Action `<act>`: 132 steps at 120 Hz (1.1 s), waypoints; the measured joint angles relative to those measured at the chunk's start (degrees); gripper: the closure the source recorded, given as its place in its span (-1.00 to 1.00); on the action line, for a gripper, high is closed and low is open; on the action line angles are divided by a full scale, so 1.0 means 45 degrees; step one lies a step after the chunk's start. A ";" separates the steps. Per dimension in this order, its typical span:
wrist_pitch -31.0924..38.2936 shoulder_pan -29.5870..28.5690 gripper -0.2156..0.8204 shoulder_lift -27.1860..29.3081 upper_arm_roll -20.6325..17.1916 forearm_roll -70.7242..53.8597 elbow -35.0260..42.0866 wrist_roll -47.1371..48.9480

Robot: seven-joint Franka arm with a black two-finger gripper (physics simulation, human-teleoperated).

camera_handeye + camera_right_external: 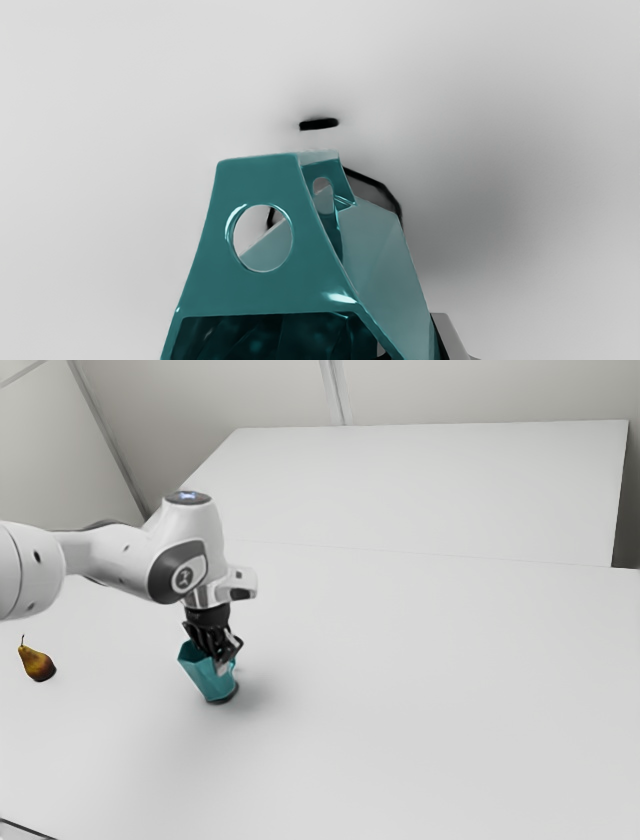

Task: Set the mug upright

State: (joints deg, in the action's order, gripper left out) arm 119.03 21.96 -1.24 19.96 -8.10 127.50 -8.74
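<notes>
"Honestly, what bothers you on that big table (430, 710)?"

"The gripper (223, 662) looks clenched on one wall of the mug (211, 678), whose mouth leans toward eleven o'clock in the exterior view."

"So?"

"Releasing it at that lean could topple it; pinching just one wall could let it swivel."

"And the pear (38, 664)?"

"Well apart, at nine o'clock from the mug; little risk there."
</notes>
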 joint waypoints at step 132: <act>-0.0469 0.0225 -0.55 0.1214 0.0167 0.1191 -0.1770 0.0359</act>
State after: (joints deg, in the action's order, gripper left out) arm 116.92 22.97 4.23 20.72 -2.74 119.53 -7.12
